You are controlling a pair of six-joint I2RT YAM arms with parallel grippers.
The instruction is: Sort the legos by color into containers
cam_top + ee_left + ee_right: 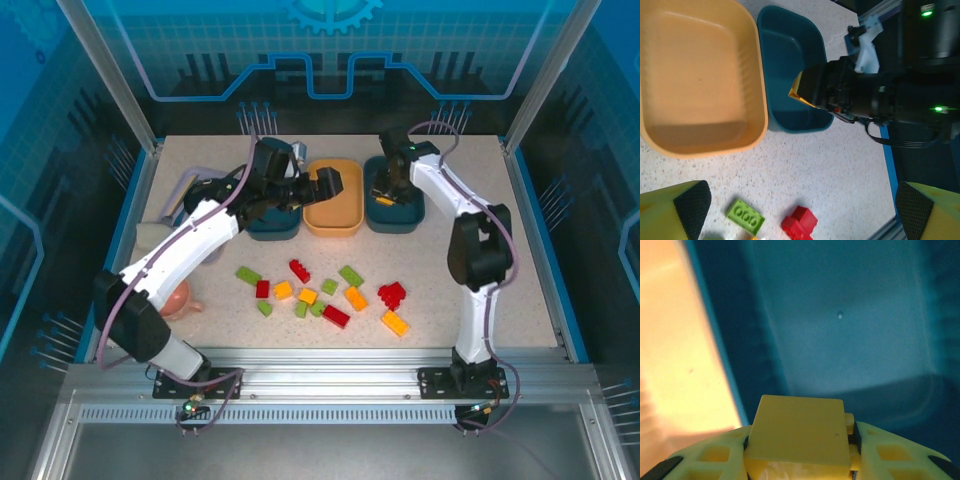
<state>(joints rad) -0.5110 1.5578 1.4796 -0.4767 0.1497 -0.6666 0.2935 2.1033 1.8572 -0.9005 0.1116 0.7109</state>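
Observation:
My right gripper (pixel 388 190) hangs over the right teal container (pixel 412 215), shut on a yellow lego (pixel 799 432) that sits between its fingers (pixel 890 455). The left wrist view shows that same yellow lego (pixel 798 93) above the teal container (pixel 790 60). Beside it stands the orange container (pixel 333 212), then the left teal container (pixel 270 228). My left gripper (pixel 328 183) hovers open over the orange container's near-left part, nothing between its pads (pixel 690 202). Several red, green and orange legos (pixel 335 316) lie loose on the table in front of the containers.
A green lego (pixel 745 216) and a red lego (pixel 800 222) lie on the table in front of the containers. A pink cup (pixel 180 297) stands by the left arm's base, and a light grey dish (pixel 185 190) sits at the back left. Blue rails border the table.

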